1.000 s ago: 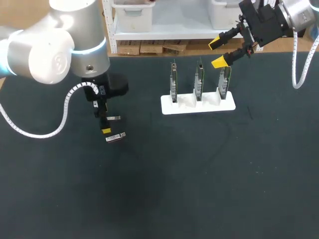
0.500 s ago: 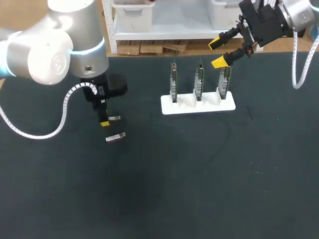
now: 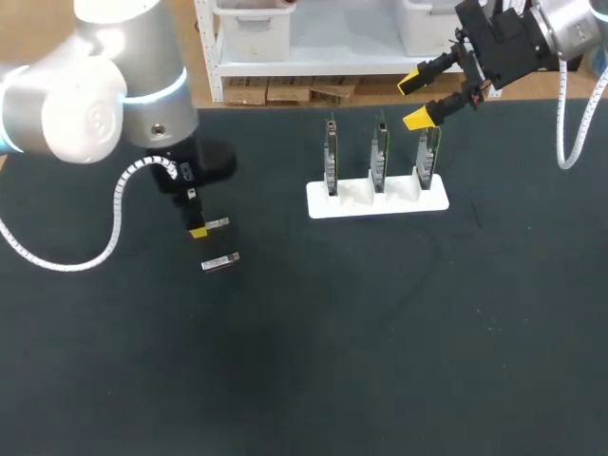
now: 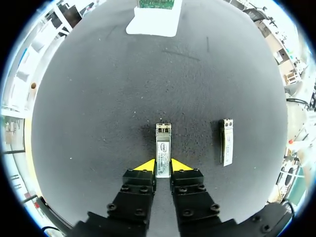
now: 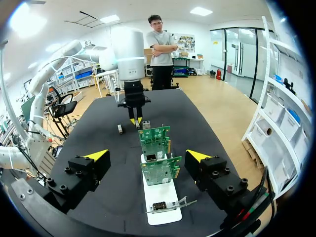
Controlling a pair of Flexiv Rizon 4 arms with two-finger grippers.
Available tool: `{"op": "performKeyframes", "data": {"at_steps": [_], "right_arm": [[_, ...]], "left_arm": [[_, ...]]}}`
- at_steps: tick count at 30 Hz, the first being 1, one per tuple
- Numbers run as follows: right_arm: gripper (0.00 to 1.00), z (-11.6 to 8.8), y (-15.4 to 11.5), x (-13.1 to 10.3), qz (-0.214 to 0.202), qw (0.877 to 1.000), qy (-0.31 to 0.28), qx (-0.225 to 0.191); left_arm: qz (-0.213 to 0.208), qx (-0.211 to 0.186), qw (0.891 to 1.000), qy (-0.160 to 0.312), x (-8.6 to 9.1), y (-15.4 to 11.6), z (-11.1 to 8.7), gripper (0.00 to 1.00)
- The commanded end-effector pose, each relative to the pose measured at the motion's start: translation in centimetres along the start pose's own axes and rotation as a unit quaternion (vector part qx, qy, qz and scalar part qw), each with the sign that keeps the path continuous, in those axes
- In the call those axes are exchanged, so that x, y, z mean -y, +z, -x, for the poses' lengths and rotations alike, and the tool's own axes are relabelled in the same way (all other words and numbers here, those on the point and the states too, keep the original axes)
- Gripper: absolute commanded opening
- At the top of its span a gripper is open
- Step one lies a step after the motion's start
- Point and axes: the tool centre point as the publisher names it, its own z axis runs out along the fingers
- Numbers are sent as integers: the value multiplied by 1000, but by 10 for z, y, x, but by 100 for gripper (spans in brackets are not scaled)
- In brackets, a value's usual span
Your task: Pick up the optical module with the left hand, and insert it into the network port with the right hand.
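Observation:
A small silver optical module (image 4: 163,146) lies on the dark mat, and my left gripper (image 4: 163,166) is shut on its near end, one yellow tip against each long side. From the head view the same module (image 3: 218,224) sticks out to the right of the left gripper (image 3: 198,231). A second module (image 4: 226,142) lies apart on the mat beside it, just below the gripper (image 3: 220,261) from overhead. My right gripper (image 3: 418,100) hangs open above the right end of the white rack (image 3: 378,201). Green boards (image 5: 160,169) with a network port (image 5: 151,157) stand ahead of the right gripper (image 5: 148,155).
The rack holds three upright green boards (image 3: 380,157) at the back middle of the table. My left arm's white cable (image 3: 114,214) loops down over the mat at the left. Bare dark mat spreads across the front and right.
My left gripper's fingers have come together onto the module from wide open, and the left arm has drawn slightly back and leftwards. The right arm has not moved.

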Motion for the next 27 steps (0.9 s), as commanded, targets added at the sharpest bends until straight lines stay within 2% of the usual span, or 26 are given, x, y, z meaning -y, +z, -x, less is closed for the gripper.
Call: {"op": "performKeyframes", "data": {"at_steps": [1, 6, 14, 19, 23, 27], "right_arm": [[100, 0, 0, -1, -1, 1000, 0, 0], [100, 0, 0, -1, -1, 1000, 0, 0], [100, 0, 0, -1, -1, 1000, 0, 0], [100, 0, 0, -1, -1, 1000, 0, 0], [100, 0, 0, -1, -1, 1000, 0, 0], [100, 0, 0, -1, -1, 1000, 0, 0]], "left_arm": [[10, 53, 998, 15, 6, -3, -11, 0], [31, 90, 995, 40, 9, -21, -8, 0], [43, 114, 991, 63, 7, -52, 1, 0], [71, 153, 980, 104, 5, -82, 12, 0], [75, 159, 978, 112, 3, -97, 20, 0], [71, 143, 982, 102, 2, -102, 22, 0]]}}
